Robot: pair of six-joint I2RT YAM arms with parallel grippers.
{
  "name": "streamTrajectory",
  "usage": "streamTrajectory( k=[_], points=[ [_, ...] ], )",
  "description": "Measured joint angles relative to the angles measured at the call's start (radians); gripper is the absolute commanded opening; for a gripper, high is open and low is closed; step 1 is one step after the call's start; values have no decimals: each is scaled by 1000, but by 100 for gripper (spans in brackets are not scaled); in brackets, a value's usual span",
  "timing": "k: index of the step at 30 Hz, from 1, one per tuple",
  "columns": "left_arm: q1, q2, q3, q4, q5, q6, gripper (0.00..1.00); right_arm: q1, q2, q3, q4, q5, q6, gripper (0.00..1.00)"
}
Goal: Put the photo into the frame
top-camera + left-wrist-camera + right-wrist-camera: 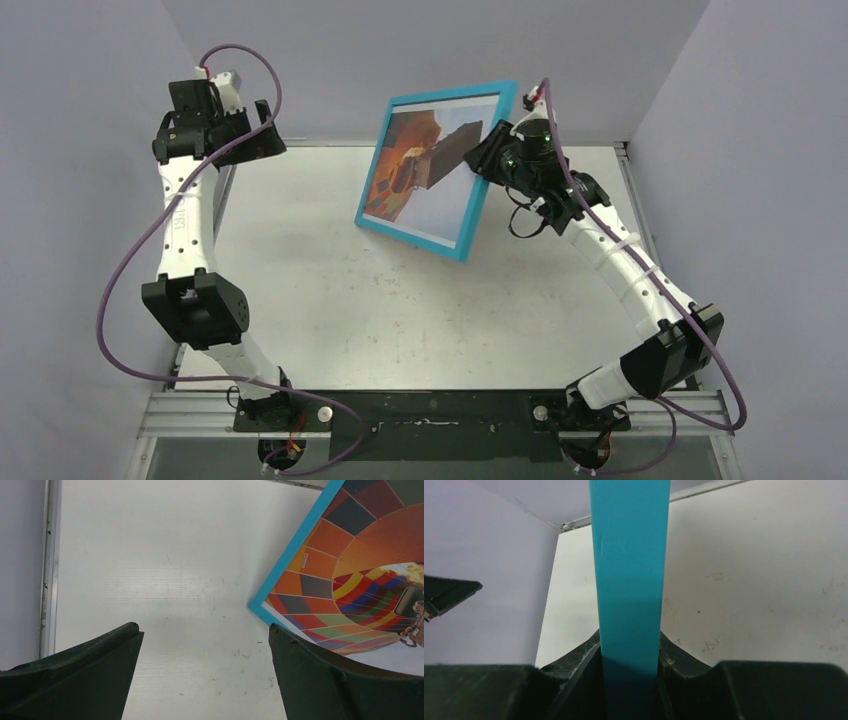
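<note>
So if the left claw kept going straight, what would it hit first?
Most likely the bare table: the open left gripper points at it, and the frame sits just right of that line. Depth is unclear.

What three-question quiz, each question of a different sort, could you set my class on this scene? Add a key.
1. Fill the gap: the balloon photo shows inside the frame, whose border is coloured ____.
2. True or false: the right gripper is shut on an edge of the frame.
3. Choose one: the left gripper holds A) the photo, B) the frame, C) nothing.

Key: 1 blue; 2 true; 3 C, since its jaws stand wide apart over the bare table.
</note>
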Motion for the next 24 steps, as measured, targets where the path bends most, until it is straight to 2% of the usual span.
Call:
streamTrajectory(
  k=[4,8,24],
  points=[
    [0,-12,-56,29,7,2,99,-119,-5,-98,28,-120,104,9],
    [0,-13,-121,42,12,4,100,-189,-16,-205,62,-207,171,9],
    [-19,-13,-277,99,24,27,100,-335,-20,-546,121,-566,227,13]
  ],
)
